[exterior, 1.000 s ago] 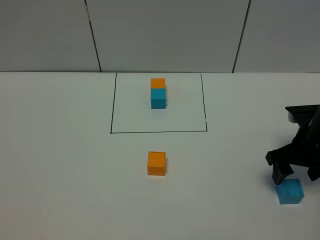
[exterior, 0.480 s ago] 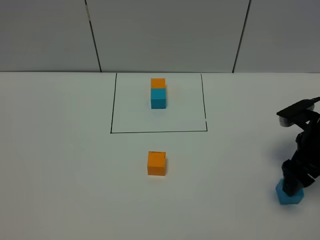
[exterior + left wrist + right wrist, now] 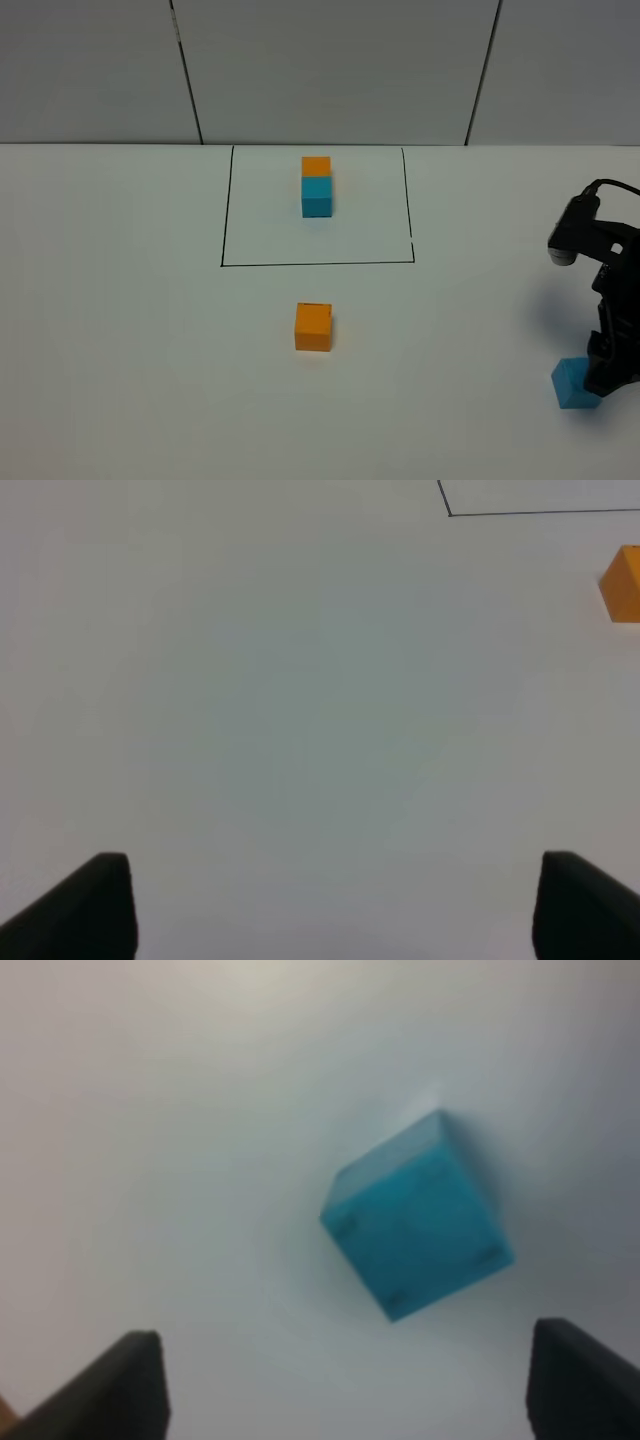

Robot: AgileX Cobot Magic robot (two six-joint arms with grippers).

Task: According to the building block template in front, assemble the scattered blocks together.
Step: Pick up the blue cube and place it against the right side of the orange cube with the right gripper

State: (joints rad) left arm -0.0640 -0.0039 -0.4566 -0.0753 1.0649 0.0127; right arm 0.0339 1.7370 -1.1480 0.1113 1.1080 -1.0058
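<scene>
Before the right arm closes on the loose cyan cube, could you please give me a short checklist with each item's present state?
1. Right gripper open: ok.
2. Small speckled cyan cube lies between its fingers: ok, slightly off centre.
3. Cube's faces square to the fingers: not ok, it looks turned.
4. Fingers low enough to grip: cannot tell.
5. Loose orange cube unobstructed on the white table: ok.
6. Left gripper open, away from both cubes: ok.
</scene>
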